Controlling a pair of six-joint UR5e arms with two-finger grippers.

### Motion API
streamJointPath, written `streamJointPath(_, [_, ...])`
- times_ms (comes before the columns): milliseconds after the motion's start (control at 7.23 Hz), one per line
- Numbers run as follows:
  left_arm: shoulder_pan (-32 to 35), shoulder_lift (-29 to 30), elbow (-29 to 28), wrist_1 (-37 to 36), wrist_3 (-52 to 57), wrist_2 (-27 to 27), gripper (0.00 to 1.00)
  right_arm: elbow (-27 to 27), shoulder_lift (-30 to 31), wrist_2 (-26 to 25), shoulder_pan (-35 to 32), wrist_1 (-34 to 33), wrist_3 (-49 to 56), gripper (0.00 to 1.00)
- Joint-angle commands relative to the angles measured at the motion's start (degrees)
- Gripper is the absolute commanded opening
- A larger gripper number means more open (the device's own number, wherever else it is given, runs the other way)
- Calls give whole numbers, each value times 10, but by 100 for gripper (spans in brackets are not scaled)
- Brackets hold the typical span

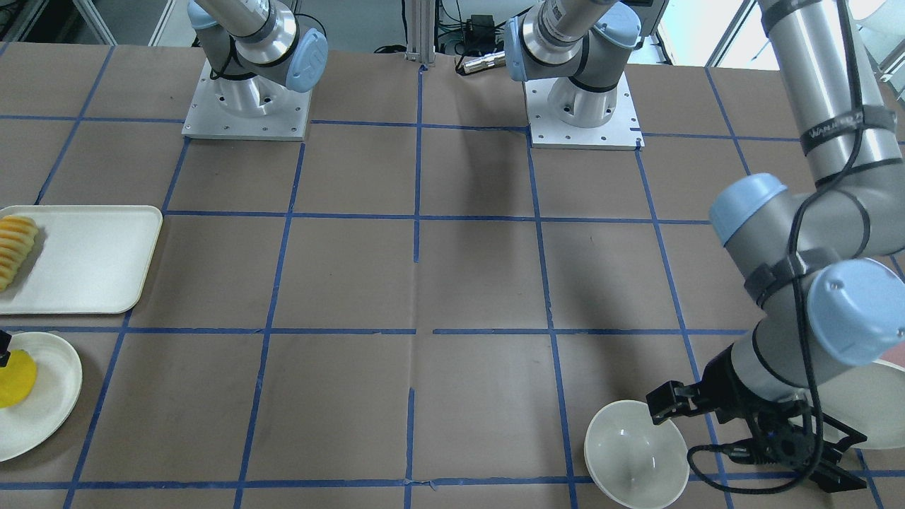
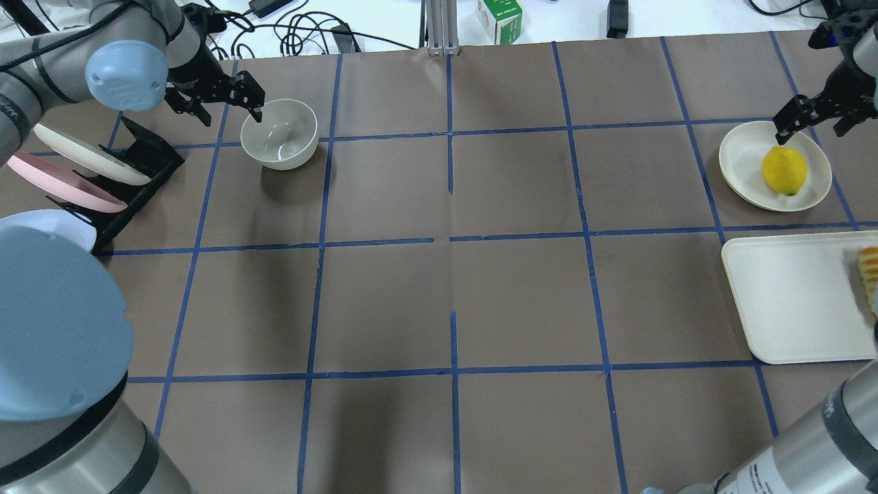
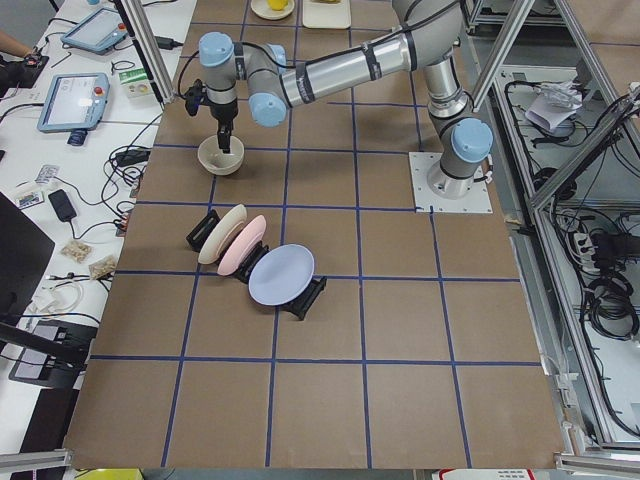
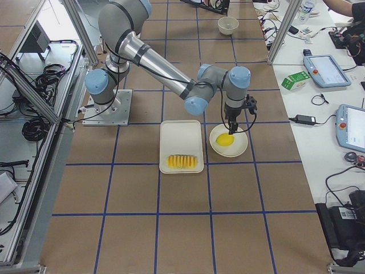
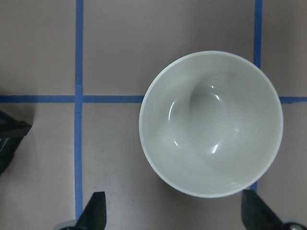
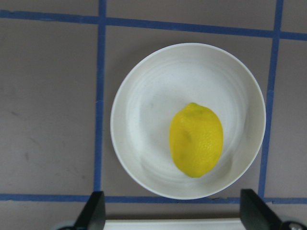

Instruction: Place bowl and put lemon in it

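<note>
lemon-picking looks to be the step in hand. the bowl (image 2: 279,134) stands upright on the tabletop (image 2: 453,288) in the upper left of the overhead view. the left gripper (image 5: 176,214) is well above it, spread wide and empty, about to grip the bowl. the lemon (image 2: 785,170) lies on a flat plate (image 2: 741,154) in the upper right, well apart from the bowl. the right gripper (image 6: 175,213) hangs above it, fingers wide apart, holding nothing. next it would need to drop straight down, close across the lemon's narrow width, lift clear of the plate and carry it across to the bowl, with the left gripper going down to grip the bowl's rim. count: one bowl, one lemon, one flat plate, one tray (image 2: 789,302) with one row of ridged slices (image 4: 182,162), three racked plates (image 3: 281,276), two grippers.
</note>
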State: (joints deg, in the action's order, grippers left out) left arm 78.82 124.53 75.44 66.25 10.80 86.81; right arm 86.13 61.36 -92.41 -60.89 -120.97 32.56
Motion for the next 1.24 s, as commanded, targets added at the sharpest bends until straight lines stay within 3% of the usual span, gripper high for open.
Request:
streamJointPath(0, [-11,70,-39,-9,1,-9,93,3,-35,-1,4,-29,-3,100])
streamJointPath(277, [-11,83,-39,-9,-6,-11,91,2,-54,-1,4,-29,-3,100])
streamJointPath(415, [-11,84,-38,-12,-8,-12,71,3,-59,0,4,-29,-5,100])
streamJointPath(553, [-11,84,-33,-12,-10,-21,64,4,-65,0,4,-29,-7,100])
streamJointPath(691, [-11,85,-26,-16,-12,-33,35,4,-65,0,4,-29,-10,95])
streamJointPath(830, [-11,85,-27,-16,-11,-31,4,4,-65,0,4,-28,-10,77])
streamJointPath(968, [-11,85,-29,-16,-10,-29,0,4,-66,0,4,-29,-10,59])
streamJointPath(1106, [-11,84,-29,-16,-10,-29,0,4,-66,0,4,-28,-9,35])
